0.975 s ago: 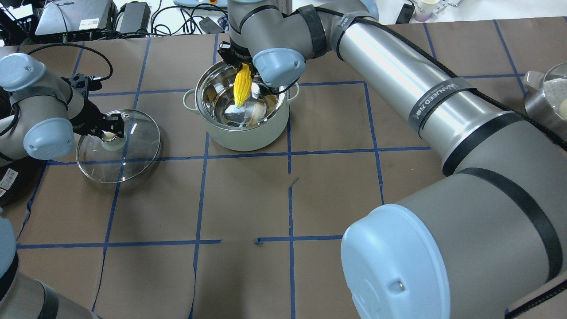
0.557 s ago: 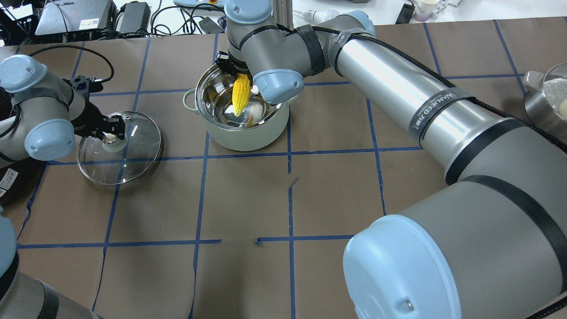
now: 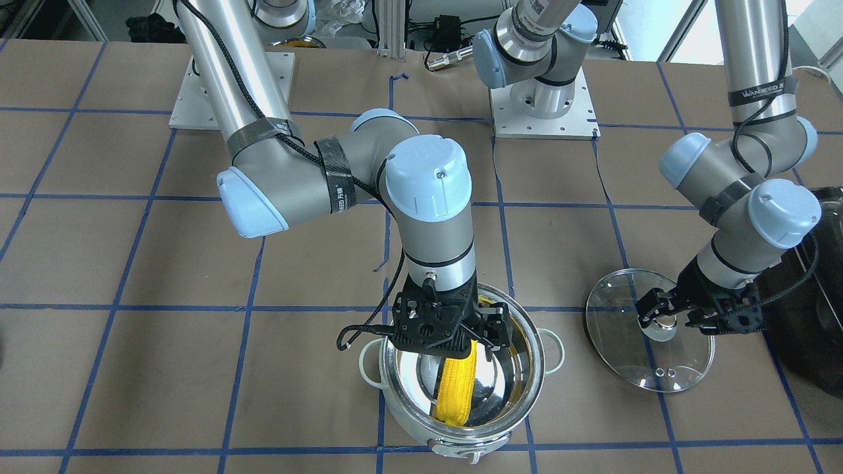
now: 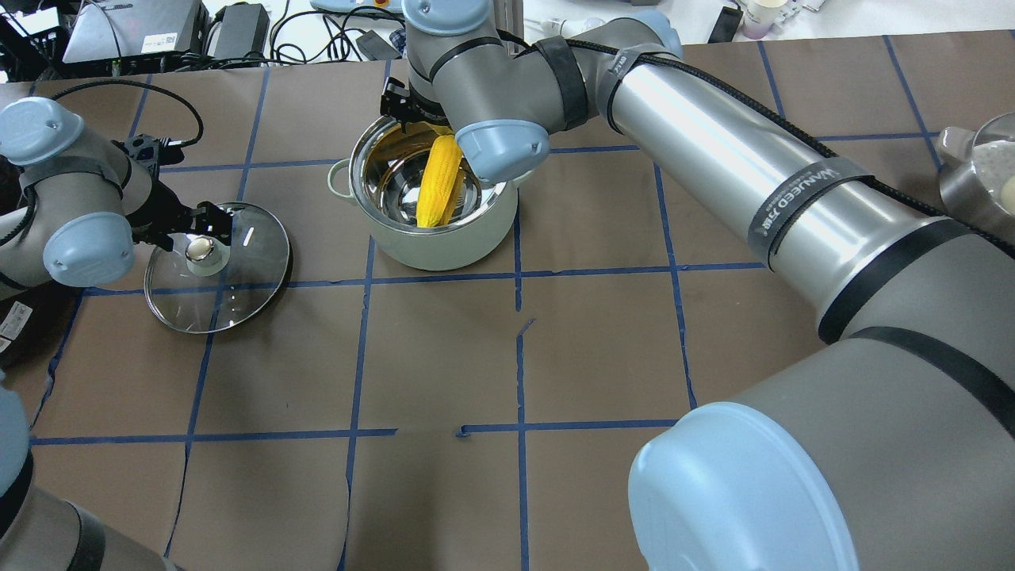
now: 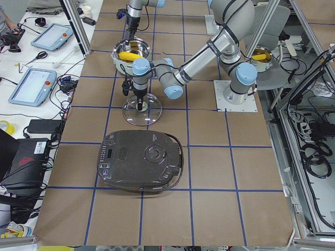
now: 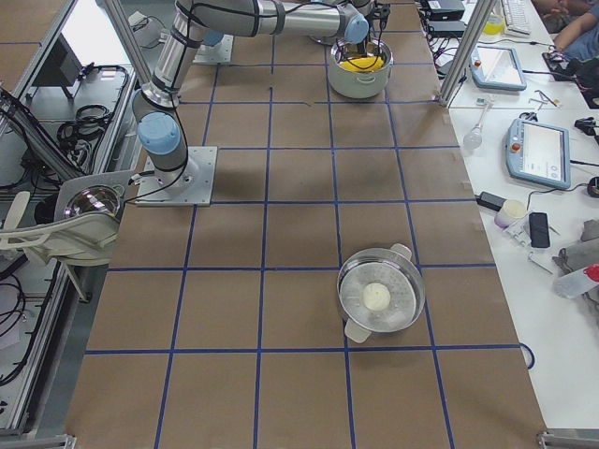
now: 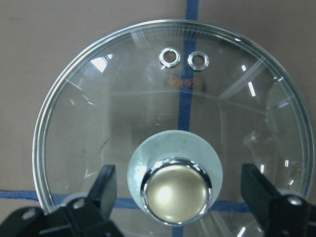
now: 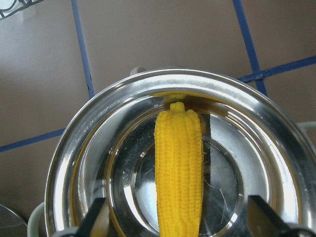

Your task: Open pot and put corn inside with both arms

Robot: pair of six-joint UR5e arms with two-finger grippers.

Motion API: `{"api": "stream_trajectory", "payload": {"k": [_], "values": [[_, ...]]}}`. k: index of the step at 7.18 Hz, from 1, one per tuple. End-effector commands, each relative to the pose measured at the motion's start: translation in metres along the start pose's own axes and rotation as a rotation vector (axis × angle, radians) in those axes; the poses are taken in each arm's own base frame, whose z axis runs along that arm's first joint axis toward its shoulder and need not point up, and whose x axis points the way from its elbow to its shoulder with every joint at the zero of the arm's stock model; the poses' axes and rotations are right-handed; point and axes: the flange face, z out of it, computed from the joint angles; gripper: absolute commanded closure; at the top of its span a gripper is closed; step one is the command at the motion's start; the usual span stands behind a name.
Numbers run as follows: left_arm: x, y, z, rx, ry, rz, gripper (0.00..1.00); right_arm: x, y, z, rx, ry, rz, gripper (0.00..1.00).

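The pot point(image 4: 444, 242) stands open at the table's far middle; it also shows in the front view point(image 3: 395, 401). The yellow corn point(image 4: 440, 184) lies slanted inside it, seen too in the right wrist view point(image 8: 178, 168). My right gripper point(image 3: 454, 339) hovers over the pot, open, its fingers point(image 8: 98, 217) wide of the corn. The glass lid point(image 4: 238, 285) lies flat on the table to the left. My left gripper point(image 4: 194, 230) is open, its fingers point(image 7: 103, 185) on either side of the lid's knob point(image 7: 177, 192) without touching it.
A large black appliance point(image 5: 141, 159) sits on the table's left end beyond the lid. A steel pot holding a white ball point(image 6: 379, 299) stands toward the right end. Cables and devices point(image 4: 198, 32) lie beyond the far edge.
The right gripper has opened and the corn has dropped from hanging upright to lying in the pot. The left gripper has opened off the lid's knob; the lid has settled flat.
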Motion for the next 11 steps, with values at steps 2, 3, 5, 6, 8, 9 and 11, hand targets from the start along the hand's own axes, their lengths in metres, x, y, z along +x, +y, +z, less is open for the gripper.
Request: {"api": "stream_trajectory", "payload": {"k": [2, 3, 5, 6, 8, 9, 11], "values": [[0.016, -0.003, -0.037, 0.047, -0.017, 0.026, 0.00, 0.033, -0.018, -0.031, -0.056, 0.075, -0.183, 0.00], [0.034, -0.013, -0.072, -0.020, 0.013, 0.024, 0.00, 0.060, -0.041, -0.064, -0.049, 0.079, -0.199, 0.00], [0.125, -0.041, -0.183, -0.090, 0.032, -0.055, 0.00, 0.144, -0.071, -0.125, -0.150, 0.163, -0.126, 0.00], [0.178, -0.040, -0.222, -0.087, 0.033, -0.069, 0.00, 0.188, -0.078, -0.141, -0.175, 0.188, -0.083, 0.00], [0.249, -0.005, -0.299, -0.064, -0.068, 0.024, 0.00, 0.231, -0.023, -0.155, -0.233, 0.192, -0.142, 0.00], [0.268, 0.016, -0.320, -0.037, -0.057, 0.055, 0.00, 0.258, -0.002, -0.172, -0.248, 0.195, -0.220, 0.00], [0.277, 0.043, -0.338, -0.010, 0.046, 0.061, 0.00, 0.279, 0.025, -0.211, -0.295, 0.207, -0.214, 0.00]]}}
